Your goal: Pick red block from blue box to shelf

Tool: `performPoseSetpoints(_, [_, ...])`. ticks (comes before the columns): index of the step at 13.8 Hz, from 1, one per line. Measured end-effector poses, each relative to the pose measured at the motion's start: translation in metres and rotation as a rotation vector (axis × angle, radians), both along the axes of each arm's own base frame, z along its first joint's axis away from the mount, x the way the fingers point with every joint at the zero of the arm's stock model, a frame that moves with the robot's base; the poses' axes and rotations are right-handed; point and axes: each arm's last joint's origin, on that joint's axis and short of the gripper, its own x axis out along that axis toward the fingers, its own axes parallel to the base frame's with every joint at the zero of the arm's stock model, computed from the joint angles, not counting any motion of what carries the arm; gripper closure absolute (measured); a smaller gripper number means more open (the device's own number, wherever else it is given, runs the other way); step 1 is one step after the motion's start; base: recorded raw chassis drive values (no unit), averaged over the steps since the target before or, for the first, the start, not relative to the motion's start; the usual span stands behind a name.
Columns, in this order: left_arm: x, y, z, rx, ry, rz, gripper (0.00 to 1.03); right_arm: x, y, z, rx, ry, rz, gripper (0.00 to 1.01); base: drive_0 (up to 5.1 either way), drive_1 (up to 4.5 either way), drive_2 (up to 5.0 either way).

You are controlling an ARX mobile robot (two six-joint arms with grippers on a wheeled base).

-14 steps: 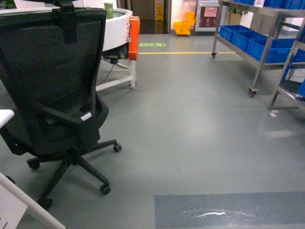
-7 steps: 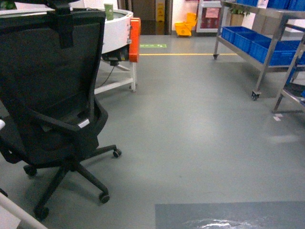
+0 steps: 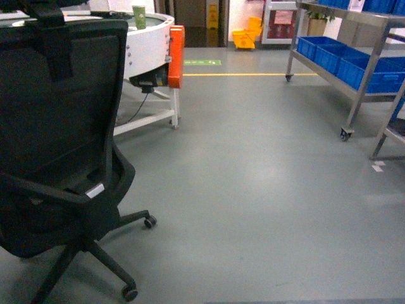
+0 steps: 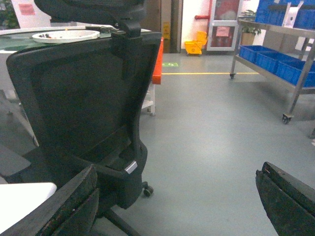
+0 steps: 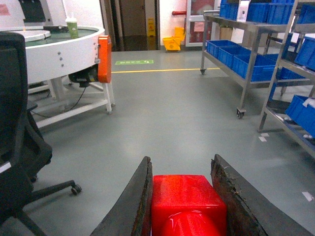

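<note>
On the shelf [image 5: 248,44] sit blue crates [image 5: 236,54]; right fingers [image 5: 133,206] pinch the red block [image 5: 186,205].

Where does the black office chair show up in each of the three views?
Head: black office chair fills the left side, its back to the camera.
Left wrist: left and centre, close up.
Right wrist: only a strip at the left edge.
Shared landmark: the yellow floor line.

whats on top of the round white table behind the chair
A green cup stands on the white table; the left wrist view shows a white plate there. The black office chair hides the rest.
</note>
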Motion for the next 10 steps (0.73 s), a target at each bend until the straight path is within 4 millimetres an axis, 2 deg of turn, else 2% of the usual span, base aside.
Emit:
performPoseSetpoints(6, [0.0, 0.0, 0.0001, 0.0, -0.002, 0.0, 0.05, 0.0, 0.0, 0.0, 0.0, 0.0, 0.0, 0.72, -1.5, -1.52, -1.5])
performPoseSetpoints(10, [0.0, 0.0, 0.0002, 0.0, -0.002, 0.0, 0.05, 0.0, 0.0, 0.0001, 0.0, -0.002, 0.0, 0.72, 2.7, 2.2, -5.1])
